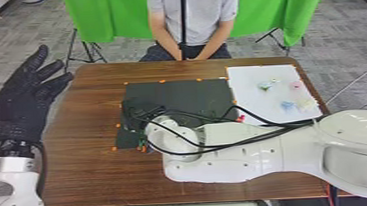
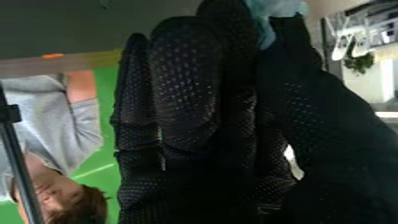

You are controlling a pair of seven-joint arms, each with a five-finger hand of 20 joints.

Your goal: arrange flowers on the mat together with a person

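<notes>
My right hand [image 1: 140,110] is over the left part of the dark mat [image 1: 186,93], its arm reaching across from the right. In the right wrist view a pale blue flower [image 2: 274,14] is pinched between the fingers and thumb of the right hand [image 2: 188,95]. My left hand [image 1: 24,93] is raised beyond the table's left edge, fingers straight and spread. On the white sheet [image 1: 253,99] lie a blue-green flower [image 1: 266,85], a pink one [image 1: 297,85], a blue one [image 1: 288,105] and a pale yellow one [image 1: 308,104].
Orange marks sit around the mat on the brown table [image 1: 85,125]. Black cables [image 1: 200,146] run along the right arm, which covers the mat's near right part. A small red thing [image 1: 241,118] shows beside the arm, between mat and sheet.
</notes>
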